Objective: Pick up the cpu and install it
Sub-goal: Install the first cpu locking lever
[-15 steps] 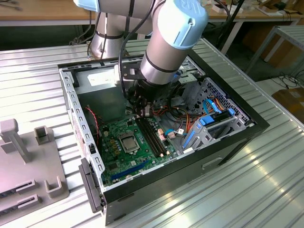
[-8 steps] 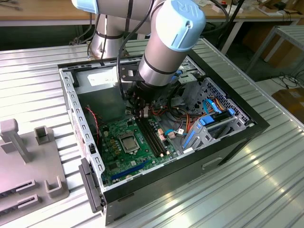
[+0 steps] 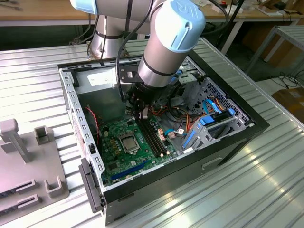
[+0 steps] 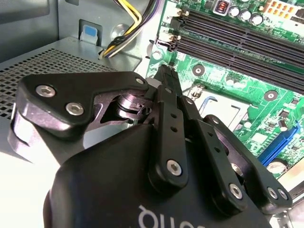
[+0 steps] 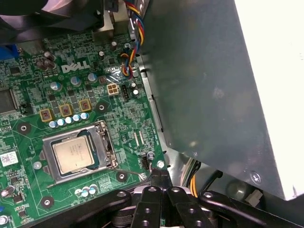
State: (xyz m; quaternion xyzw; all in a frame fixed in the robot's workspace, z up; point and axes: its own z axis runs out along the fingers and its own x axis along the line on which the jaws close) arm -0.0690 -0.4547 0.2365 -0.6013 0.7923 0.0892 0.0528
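Note:
The cpu (image 5: 73, 153) is a small silver-grey square lying flat inside the black-and-silver socket frame (image 5: 102, 142) on the green motherboard (image 5: 61, 95). In the exterior view the cpu (image 3: 128, 141) sits mid-board inside the open computer case (image 3: 228, 142). My gripper (image 5: 159, 173) hangs above the board beside the socket, toward the case's rear wall, with its black fingers pressed together and nothing between them. The second wrist view shows my gripper (image 4: 166, 71) the same way, tips over the board edge near the memory slots (image 4: 247, 33). From outside, the gripper (image 3: 141, 114) is low inside the case.
Black memory slots (image 3: 153, 137) run beside the socket. Coloured cable bundles (image 5: 130, 61) hang near the grey case wall (image 5: 209, 85). A drive cage with blue latches (image 3: 213, 123) fills the case's right side in the exterior view. Grey fixtures (image 3: 28, 156) stand on the ribbed metal table at the left.

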